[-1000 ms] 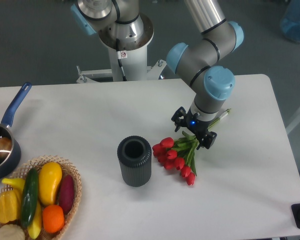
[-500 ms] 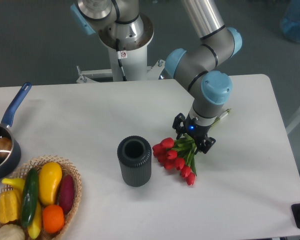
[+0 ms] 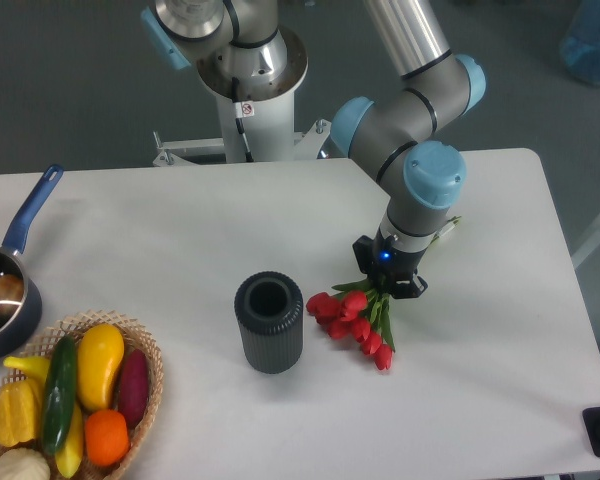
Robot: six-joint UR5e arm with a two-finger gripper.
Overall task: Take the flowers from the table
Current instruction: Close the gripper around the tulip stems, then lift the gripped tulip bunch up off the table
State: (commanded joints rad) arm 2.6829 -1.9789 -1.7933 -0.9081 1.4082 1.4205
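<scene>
From my remote station I have the UR5e's fingers [image 3: 389, 287] down on the flowers [image 3: 355, 318], right of centre in the frame on the white desk [image 3: 180, 230]. The fingers appear drawn in around the green stems just above the red buds, gripping the bunch, though the dark housing hides the actual contact. The bunch lies on a slant: its buds fan toward the lower left, and a thin stem end pokes out to the upper right behind the wrist. So the long axis runs from lower left to upper right, and the fingers sit across it near its middle, directly over the stems rather than to one side. The buds look to be touching the desk or barely off it. A dark ribbed vase [image 3: 269, 322] stands just left of the buds, close but apart. I judge a straight upward lift is what comes next.
</scene>
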